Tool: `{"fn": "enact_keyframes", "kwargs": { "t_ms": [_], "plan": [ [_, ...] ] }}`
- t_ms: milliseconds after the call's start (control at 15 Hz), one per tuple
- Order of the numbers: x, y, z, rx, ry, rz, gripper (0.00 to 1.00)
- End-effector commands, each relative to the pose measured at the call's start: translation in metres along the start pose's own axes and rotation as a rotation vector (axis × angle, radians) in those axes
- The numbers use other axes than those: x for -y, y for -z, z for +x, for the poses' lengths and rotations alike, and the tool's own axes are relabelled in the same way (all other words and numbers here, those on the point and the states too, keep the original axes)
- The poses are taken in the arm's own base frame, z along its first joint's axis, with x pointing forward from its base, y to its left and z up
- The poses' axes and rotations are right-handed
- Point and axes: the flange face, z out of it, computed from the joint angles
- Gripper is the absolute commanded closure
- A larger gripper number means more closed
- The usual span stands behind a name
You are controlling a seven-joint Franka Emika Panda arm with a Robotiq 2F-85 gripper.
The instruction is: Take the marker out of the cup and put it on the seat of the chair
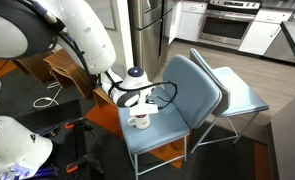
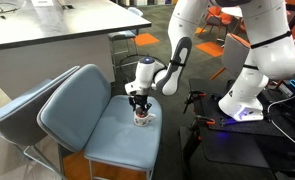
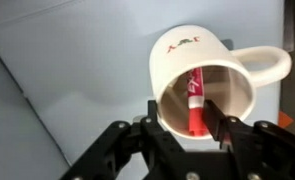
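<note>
The white cup [image 3: 187, 45] with a loop handle stands on the seat of the steel-blue chair [image 1: 165, 138], near the seat's front part; it shows in both exterior views [image 1: 140, 121] [image 2: 142, 119]. The red marker [image 3: 195, 100] leans inside the cup. My gripper [image 3: 184, 112] hangs straight down over the cup's mouth [image 1: 137, 108] [image 2: 140, 104]. Its fingers are open, with the marker between them. The right finger is close beside the marker; the left finger is by the rim, apart from it.
A paler light-blue chair [image 1: 242, 95] stands right behind the steel-blue one. Brown bent-wood seats [image 1: 62, 65] are beside the arm. A grey table [image 2: 57, 30] stands behind the chairs. Black equipment and cables [image 2: 237, 140] lie on the black table by the seat.
</note>
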Motion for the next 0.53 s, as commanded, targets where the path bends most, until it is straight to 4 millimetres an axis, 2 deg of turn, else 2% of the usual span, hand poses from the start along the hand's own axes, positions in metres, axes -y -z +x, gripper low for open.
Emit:
{"fn": "enact_keyframes", "kwargs": {
  "t_ms": [0,467],
  "plan": [
    [0.009,-0.001,-0.003,-0.013,0.001,-0.02,0.52],
    [0.007,0.012,-0.014,0.008,-0.006,-0.063,0.49]
  ]
}}
